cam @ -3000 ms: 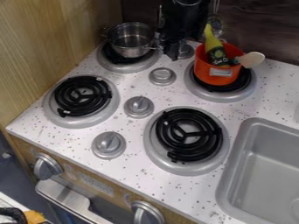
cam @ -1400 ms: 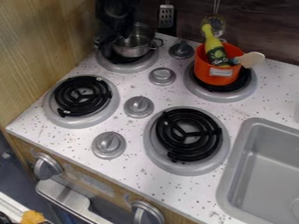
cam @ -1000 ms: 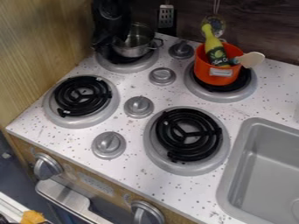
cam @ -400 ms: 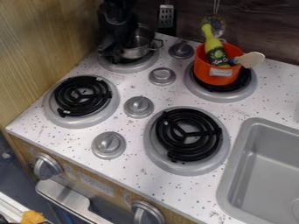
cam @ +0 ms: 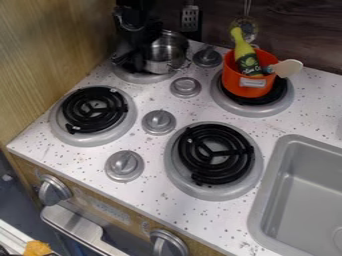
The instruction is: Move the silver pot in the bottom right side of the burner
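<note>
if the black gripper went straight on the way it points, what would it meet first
Probably the round, grey-rimmed back-left burner, just below the black gripper and beside the silver metal pot, though depth is unclear.

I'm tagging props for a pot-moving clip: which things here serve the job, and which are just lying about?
For the job:
- silver pot
- bottom right burner
- pincer

Just about:
- red pot
- yellow-green bottle
- spoon
- slotted spatula
- sink

Four burners (cam: pixel 216 154) — six knobs (cam: pixel 124 165) — two pots (cam: pixel 160 66), one sink (cam: pixel 300 200).
</note>
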`<state>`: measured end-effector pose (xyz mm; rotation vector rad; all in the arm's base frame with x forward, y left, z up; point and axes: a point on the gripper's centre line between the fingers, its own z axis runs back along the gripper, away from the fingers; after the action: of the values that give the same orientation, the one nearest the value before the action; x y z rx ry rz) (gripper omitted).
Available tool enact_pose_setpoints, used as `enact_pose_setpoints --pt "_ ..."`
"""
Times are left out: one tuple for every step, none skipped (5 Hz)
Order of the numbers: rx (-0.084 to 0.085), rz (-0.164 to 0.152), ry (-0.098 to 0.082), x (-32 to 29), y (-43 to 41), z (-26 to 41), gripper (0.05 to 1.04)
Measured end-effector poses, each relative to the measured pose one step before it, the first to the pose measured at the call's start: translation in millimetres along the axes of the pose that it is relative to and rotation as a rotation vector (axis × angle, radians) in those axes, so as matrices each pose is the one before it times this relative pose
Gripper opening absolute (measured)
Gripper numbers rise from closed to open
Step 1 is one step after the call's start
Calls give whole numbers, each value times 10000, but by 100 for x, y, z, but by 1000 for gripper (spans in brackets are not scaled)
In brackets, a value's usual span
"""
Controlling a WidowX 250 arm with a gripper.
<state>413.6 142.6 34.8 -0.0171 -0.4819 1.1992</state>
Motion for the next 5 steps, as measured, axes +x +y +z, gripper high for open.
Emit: enact_pose_setpoints --pt "-332 -705 -106 -322 253 903 73" --pt "62 -57 136 -551 166 1095 73" --pt "1308 1854 160 -1074 -683 1601 73" --pt "1193 2137 -121 -2175 246 1285 73" --pt "674 1987 -236 -1555 872 547 73"
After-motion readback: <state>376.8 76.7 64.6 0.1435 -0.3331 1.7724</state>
